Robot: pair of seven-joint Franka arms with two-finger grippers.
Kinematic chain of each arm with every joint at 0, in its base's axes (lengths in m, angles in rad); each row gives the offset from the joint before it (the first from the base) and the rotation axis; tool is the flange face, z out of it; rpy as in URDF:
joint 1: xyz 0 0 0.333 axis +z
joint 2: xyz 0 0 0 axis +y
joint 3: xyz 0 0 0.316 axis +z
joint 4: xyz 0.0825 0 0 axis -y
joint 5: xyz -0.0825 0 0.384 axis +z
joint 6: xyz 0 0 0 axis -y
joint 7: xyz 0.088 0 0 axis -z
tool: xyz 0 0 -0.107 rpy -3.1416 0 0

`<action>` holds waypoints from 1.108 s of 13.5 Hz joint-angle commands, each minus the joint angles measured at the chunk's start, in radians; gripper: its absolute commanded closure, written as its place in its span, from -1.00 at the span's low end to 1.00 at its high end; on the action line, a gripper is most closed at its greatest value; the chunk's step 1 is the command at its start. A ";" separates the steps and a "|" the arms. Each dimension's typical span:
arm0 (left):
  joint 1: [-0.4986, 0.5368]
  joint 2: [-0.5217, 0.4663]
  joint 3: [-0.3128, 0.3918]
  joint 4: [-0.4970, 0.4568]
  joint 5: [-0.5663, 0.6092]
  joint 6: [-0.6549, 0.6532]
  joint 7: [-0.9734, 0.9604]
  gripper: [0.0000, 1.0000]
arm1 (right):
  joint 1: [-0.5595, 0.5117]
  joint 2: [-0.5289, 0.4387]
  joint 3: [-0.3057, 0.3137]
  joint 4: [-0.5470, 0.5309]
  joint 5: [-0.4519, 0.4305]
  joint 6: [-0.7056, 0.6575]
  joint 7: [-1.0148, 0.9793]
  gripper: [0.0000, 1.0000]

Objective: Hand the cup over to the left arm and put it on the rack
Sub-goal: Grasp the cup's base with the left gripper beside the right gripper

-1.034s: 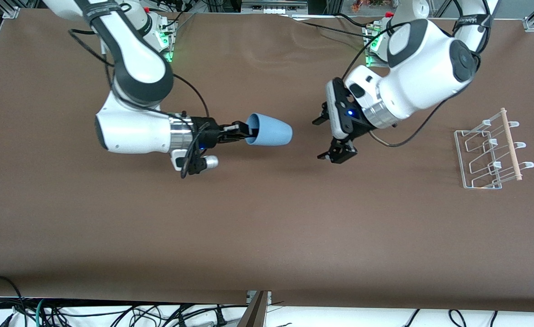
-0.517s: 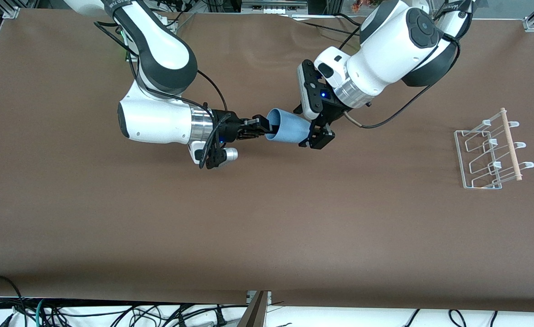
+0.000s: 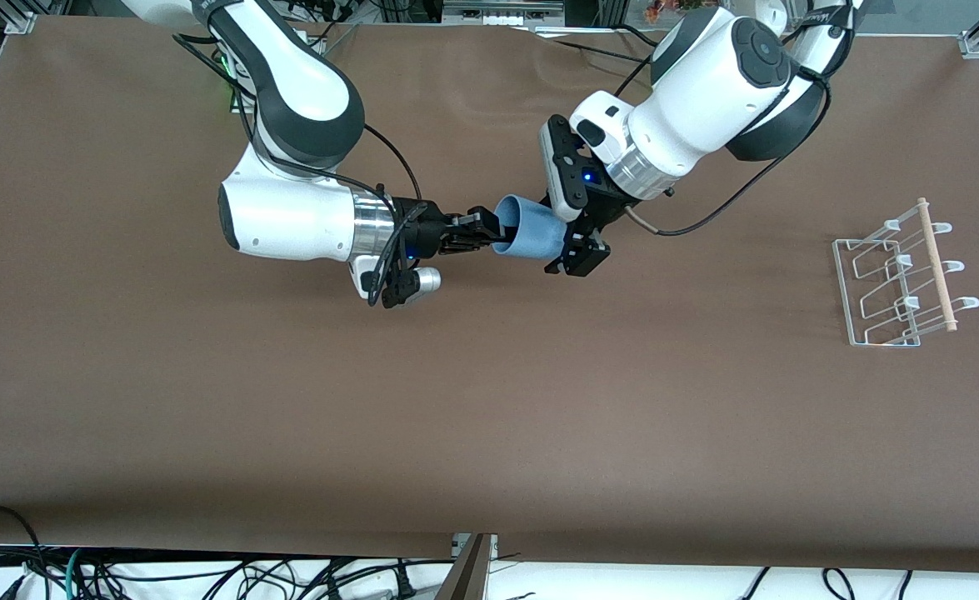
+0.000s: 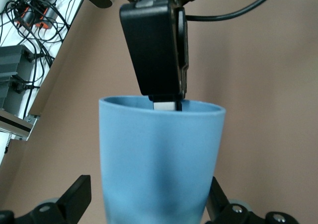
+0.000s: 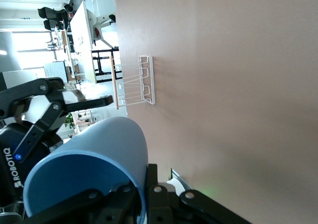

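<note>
The light-blue cup (image 3: 531,235) lies on its side in the air over the middle of the table, its mouth toward the right arm. My right gripper (image 3: 489,231) is shut on its rim, one finger inside and one outside, as the right wrist view (image 5: 141,194) shows on the cup (image 5: 89,159). My left gripper (image 3: 571,236) is open around the cup's base, a finger on each side. In the left wrist view the cup (image 4: 159,159) stands between its fingers (image 4: 74,200) with a gap on the left side only. The white wire rack (image 3: 901,279) stands at the left arm's end of the table.
The brown tabletop (image 3: 489,417) is bare apart from the rack, which also shows in the right wrist view (image 5: 136,85). Cables hang past the table edge nearest the front camera.
The right arm carried the cup toward the left arm. The left gripper swung in and came round the cup's base, still open. Little has moved in the last half second.
</note>
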 commanded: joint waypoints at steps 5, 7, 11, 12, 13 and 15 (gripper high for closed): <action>-0.009 0.020 -0.003 0.004 0.091 0.020 -0.072 0.90 | 0.011 0.017 0.000 0.035 0.022 0.002 -0.015 1.00; -0.009 0.021 -0.003 0.006 0.090 0.020 -0.072 1.00 | 0.011 0.017 0.000 0.035 0.024 0.001 0.000 0.99; 0.028 0.008 0.012 0.009 0.085 -0.044 -0.058 1.00 | 0.008 0.011 0.000 0.035 0.025 -0.007 -0.001 -1.00; 0.052 -0.005 0.013 0.018 0.087 -0.095 -0.056 1.00 | 0.008 0.009 0.000 0.037 0.025 -0.007 -0.001 -1.00; 0.074 -0.014 0.017 0.025 0.090 -0.147 -0.055 1.00 | 0.007 0.008 0.000 0.037 0.024 -0.007 -0.003 -1.00; 0.112 -0.034 0.061 0.030 0.091 -0.263 -0.041 1.00 | -0.001 -0.003 -0.005 0.037 0.022 -0.011 -0.012 -1.00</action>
